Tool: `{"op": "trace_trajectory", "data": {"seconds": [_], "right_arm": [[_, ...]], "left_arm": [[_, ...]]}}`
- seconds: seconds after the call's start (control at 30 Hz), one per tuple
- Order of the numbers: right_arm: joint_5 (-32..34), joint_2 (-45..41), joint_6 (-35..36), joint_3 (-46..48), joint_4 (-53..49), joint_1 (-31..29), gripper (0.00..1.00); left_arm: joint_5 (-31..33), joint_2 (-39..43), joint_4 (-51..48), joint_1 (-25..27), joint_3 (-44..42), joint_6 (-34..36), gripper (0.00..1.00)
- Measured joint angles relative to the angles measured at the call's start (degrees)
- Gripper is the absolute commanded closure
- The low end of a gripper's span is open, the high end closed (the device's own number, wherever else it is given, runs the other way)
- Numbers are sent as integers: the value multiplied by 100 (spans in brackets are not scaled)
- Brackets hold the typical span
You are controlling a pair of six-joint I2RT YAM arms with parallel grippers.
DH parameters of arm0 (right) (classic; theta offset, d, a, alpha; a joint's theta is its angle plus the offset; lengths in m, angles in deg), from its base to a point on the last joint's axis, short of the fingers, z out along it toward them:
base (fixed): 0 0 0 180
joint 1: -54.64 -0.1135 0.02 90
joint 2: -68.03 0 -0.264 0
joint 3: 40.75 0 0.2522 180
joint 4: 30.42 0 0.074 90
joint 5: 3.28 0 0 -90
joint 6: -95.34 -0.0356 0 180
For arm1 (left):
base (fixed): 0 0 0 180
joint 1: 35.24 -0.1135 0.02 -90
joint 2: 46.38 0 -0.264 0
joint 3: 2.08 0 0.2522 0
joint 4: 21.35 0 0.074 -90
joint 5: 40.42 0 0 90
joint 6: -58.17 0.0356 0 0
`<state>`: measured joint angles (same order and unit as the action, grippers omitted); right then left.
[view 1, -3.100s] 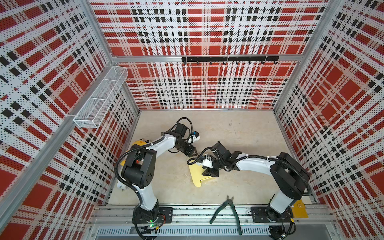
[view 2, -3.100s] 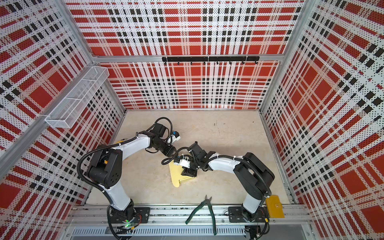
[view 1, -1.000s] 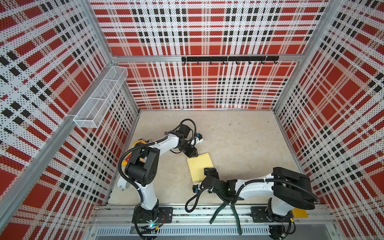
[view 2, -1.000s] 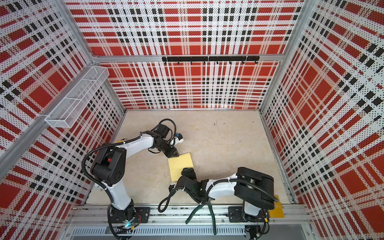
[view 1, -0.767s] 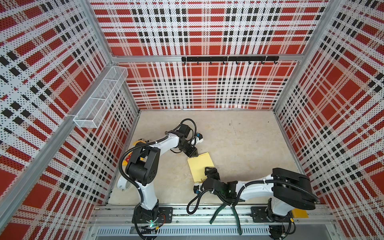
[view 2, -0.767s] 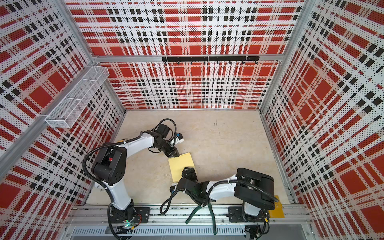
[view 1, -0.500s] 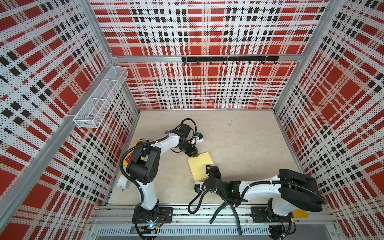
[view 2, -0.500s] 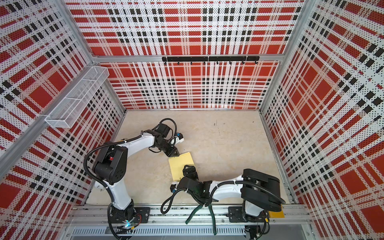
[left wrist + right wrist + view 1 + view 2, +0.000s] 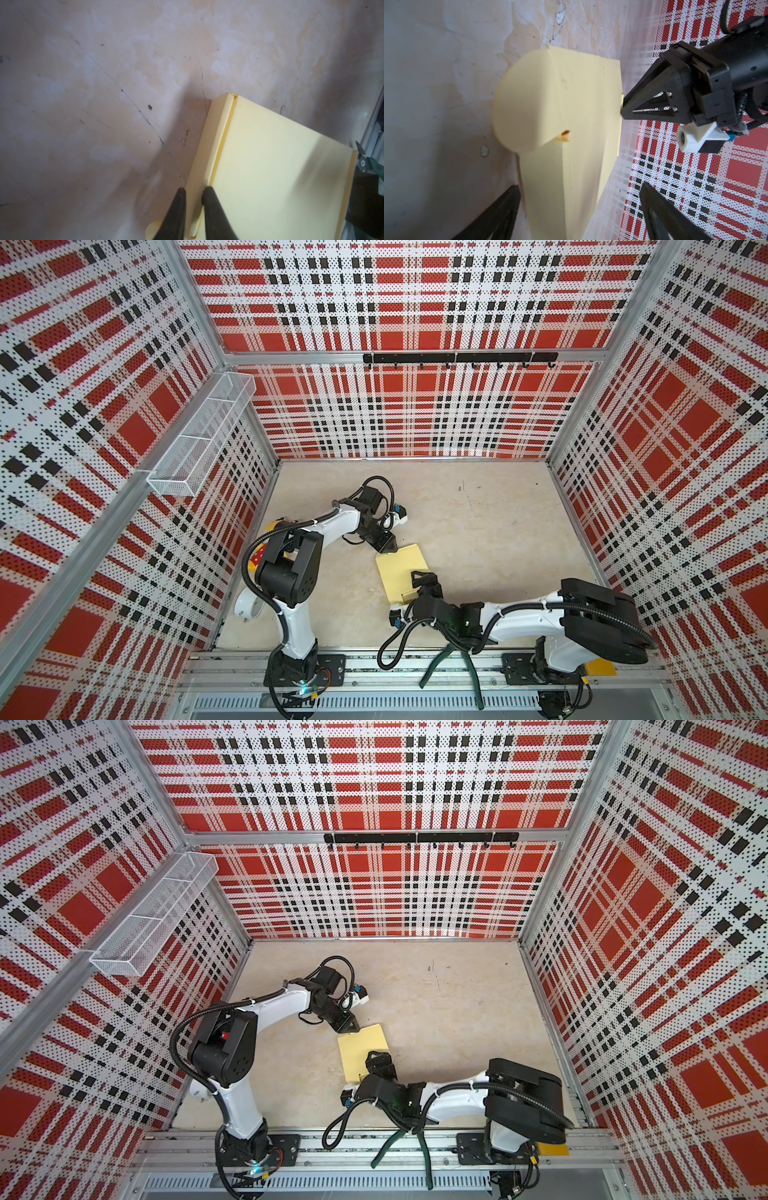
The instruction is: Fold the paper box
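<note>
Perforated plaid walls [image 9: 415, 427], red, white and black, close in the scuffed beige desk [image 9: 498, 531] on three sides. A white mesh basket [image 9: 199, 439] hangs on the side wall, well apart from the left claw [image 9: 390, 548], with a black hook rail [image 9: 457, 358] high on the back wall beyond it. An aluminium front rail [image 9: 365, 664] runs near the right claw [image 9: 420, 578].

Paper box [image 9: 399, 572]: flat on the worktop [image 9: 498, 531], lower centre of frame in both top views.
Left hand [image 9: 390, 548]: at the box's upper-left corner, fingers [image 9: 176, 209] either side of an edge flap.
Right hand [image 9: 423, 580]: at the box's lower-right edge, opposite the left hand.
Pliers [image 9: 473, 680]: on the front rail, bottom centre, below the right arm.
Wire basket [image 9: 203, 435]: on the left wall, upper left.
Hook rail [image 9: 459, 358]: on the back wall, top centre.
</note>
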<state>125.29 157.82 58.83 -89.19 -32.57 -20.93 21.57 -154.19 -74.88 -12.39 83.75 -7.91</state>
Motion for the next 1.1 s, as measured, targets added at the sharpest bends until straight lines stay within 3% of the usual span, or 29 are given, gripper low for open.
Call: {"op": "trace_trajectory", "data": {"seconds": [0.53,0.83,0.93,1.1], "right_arm": [[844,1185,964,284,2459,4,4],[848,1530,1416,402,3569,83,29],[811,1530,1425,407,3727,120,33],[706,1526,1429,413,3856,179,43]], "left_arm": [[-2,-42,-35,4,52,20,79],[-4,-39,-2,7,52,24,77],[2,-35,39,7,52,33,75],[44,39,22,7,26,35,65]]}}
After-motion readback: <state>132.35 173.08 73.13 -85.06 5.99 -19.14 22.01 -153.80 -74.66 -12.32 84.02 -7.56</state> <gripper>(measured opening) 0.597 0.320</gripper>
